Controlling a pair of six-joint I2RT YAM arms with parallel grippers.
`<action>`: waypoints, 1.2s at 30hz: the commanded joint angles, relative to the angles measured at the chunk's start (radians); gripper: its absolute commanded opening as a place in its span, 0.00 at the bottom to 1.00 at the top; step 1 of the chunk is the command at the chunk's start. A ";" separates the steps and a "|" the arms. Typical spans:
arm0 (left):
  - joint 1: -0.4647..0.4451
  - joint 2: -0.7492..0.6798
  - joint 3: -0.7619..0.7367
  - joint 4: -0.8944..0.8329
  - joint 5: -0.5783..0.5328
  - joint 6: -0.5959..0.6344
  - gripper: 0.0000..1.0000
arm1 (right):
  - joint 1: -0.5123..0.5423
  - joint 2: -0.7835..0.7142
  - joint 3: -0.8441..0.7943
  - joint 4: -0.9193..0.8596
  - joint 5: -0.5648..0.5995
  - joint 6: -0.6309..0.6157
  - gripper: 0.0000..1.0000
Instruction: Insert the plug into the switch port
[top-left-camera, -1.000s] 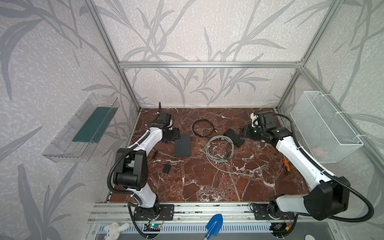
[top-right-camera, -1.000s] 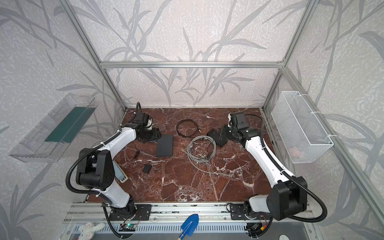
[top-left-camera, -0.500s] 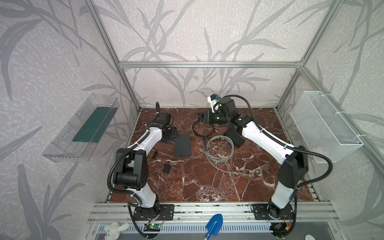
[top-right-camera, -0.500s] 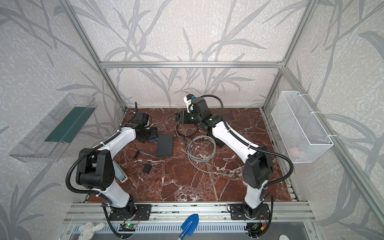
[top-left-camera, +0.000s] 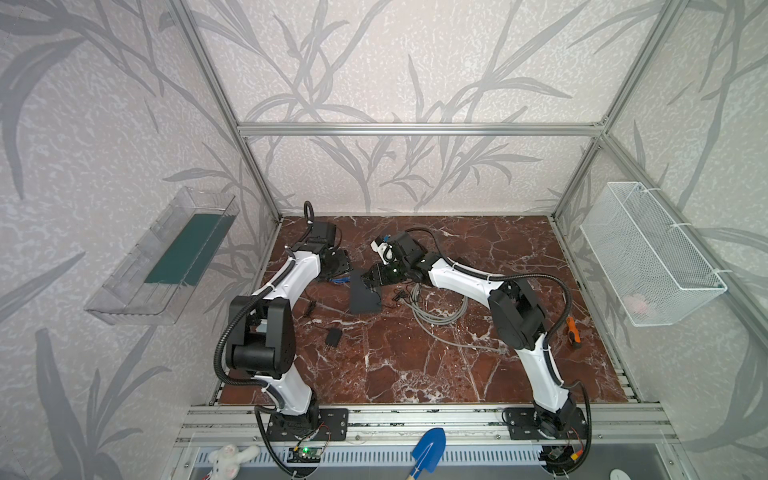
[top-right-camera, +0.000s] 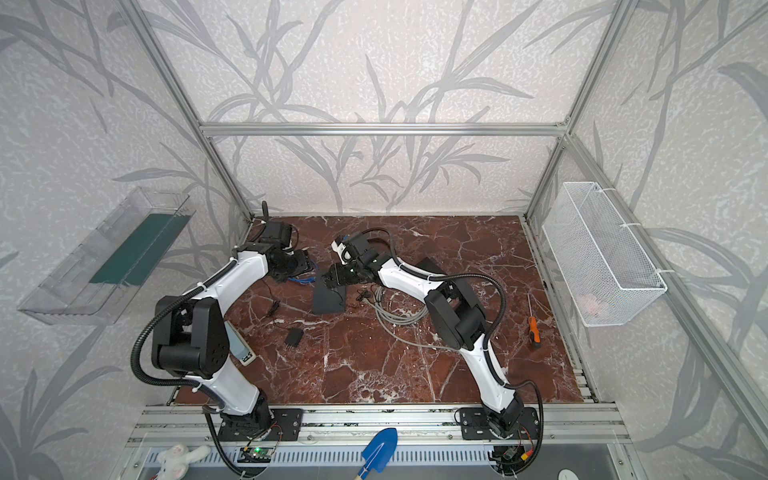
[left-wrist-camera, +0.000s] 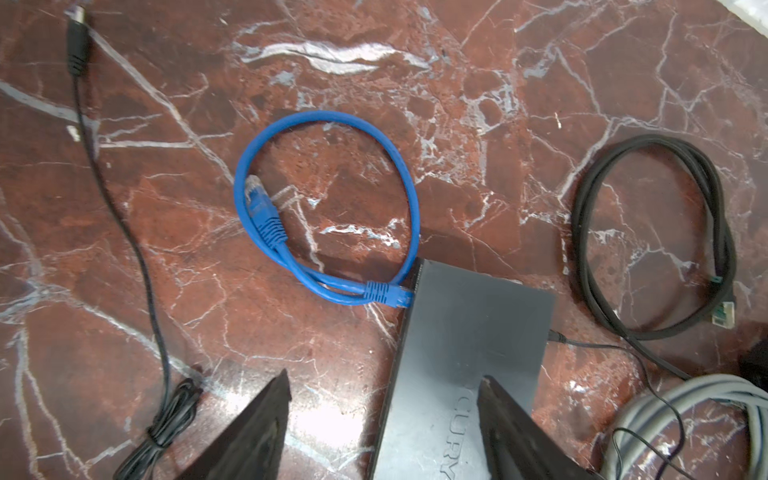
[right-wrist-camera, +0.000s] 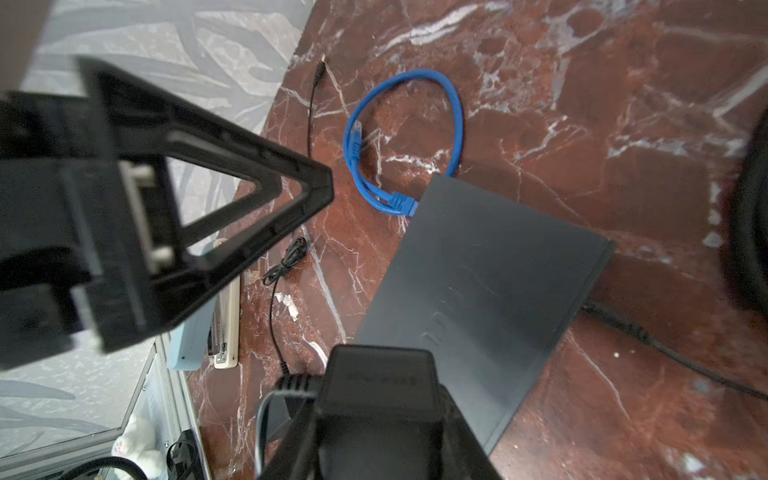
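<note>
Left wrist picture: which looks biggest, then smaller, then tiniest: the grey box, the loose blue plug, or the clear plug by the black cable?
1. Grey box, though it runs off the picture's edge
2. Loose blue plug
3. Clear plug

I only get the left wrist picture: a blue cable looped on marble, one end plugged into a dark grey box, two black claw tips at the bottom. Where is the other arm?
Observer: In both top views the right claw hangs at the far right corner of the dark grey box.
Visitor: Anything lying about that I can't see?
Observer: A small black two-pin adapter lies on the marble in front of that box, not touching it.
Visitor: Any tools?
Observer: An orange-handled screwdriver lies near the marble's right edge.
</note>
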 joint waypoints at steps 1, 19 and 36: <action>-0.008 -0.027 0.020 -0.027 0.026 0.008 0.73 | 0.013 0.041 0.051 -0.016 0.004 -0.045 0.33; -0.038 -0.064 -0.023 -0.063 0.008 0.013 0.72 | -0.002 0.100 0.196 -0.190 0.058 -0.186 0.54; -0.358 -0.259 -0.356 -0.097 -0.123 -0.139 0.99 | -0.279 -0.393 -0.350 -0.124 0.020 -0.190 0.57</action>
